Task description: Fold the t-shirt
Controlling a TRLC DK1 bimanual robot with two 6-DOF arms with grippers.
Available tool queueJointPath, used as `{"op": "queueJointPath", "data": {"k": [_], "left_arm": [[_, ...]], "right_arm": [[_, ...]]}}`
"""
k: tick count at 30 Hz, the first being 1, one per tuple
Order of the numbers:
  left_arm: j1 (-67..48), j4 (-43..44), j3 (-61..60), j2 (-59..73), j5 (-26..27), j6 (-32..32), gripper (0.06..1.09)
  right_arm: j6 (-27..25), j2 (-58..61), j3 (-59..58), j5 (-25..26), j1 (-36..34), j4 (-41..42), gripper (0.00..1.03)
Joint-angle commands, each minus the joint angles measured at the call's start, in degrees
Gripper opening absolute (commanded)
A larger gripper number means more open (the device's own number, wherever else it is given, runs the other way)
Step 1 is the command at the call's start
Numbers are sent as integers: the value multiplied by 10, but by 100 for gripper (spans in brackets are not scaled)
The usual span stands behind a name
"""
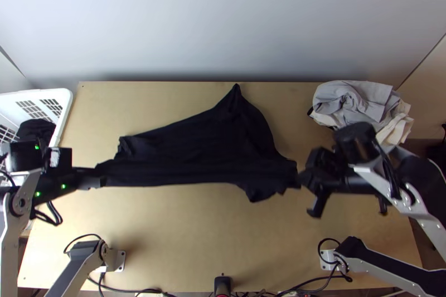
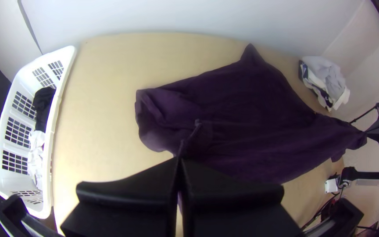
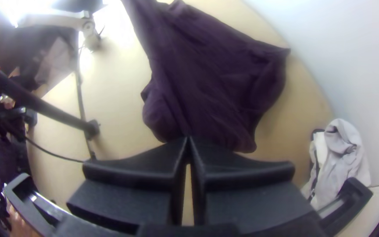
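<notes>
While left pincer [image 1: 99,178] and right pincer [image 1: 301,178] grip shirt [image 1: 195,155], basket [image 2: 54,123] holds dark cloth [image 2: 44,103], white cloth [image 2: 36,153].

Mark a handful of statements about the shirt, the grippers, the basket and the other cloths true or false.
1. The left gripper is shut on the t-shirt. True.
2. The t-shirt is folded into a neat square. False: it is stretched unevenly between both grippers.
3. The right gripper pinches the t-shirt. True.
4. The basket holds nothing. False: dark cloth and white cloth are inside.
5. Grey cloth lies at the table's far right corner. True.
</notes>
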Motion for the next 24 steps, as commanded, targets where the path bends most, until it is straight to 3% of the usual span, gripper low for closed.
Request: {"op": "queueJointPath", "data": {"k": [1,9,18,24], "left_arm": [[-6,-22,-22,-35,0,14,10],[-7,-25,48,-24,0,16,10],[-7,-22,54,-18,0,20,10],[-7,-19,152,16,1,12,10]], "right_arm": [[34,-29,-7,-2,62,-48,3],[41,-16,75,-1,32,-33,3],[45,-16,67,-3,26,-37,3],[51,5,155,10,12,-35,3]]}}
